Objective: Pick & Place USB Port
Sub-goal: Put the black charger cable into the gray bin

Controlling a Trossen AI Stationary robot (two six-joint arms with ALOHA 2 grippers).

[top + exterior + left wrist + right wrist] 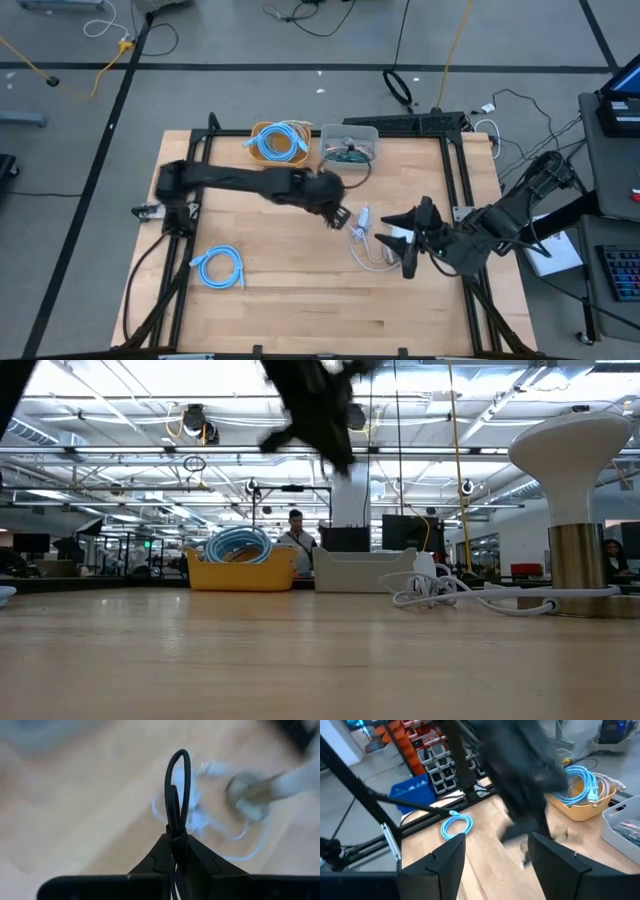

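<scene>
My left gripper (342, 216) hangs above the table's middle, high over the wood in the low view (325, 430), shut on a thin black cable loop (178, 790). Under and just right of it a white cable with a small white plug block (364, 238) lies slack on the table (430, 588). A white domed piece on a metal stem (580, 470) stands at the cable's right end (397, 238). My right gripper (406, 240) is open near the right side, level, facing the left arm (495, 840) and touching nothing. My left gripper pinches the black cable loop between its two shut fingers (165, 855). The loop's bend (179, 757) sticks out past the fingertips. The fingers point down and the loop is lifted clear of the table. Where the rest of the cable runs is hidden behind the fingers.
A yellow bin with a coiled blue cable (279, 142) and a grey bin of small parts (350, 144) stand at the far edge. Another blue coil (220, 266) lies near left. Bare wood (300, 300) spreads along the near side.
</scene>
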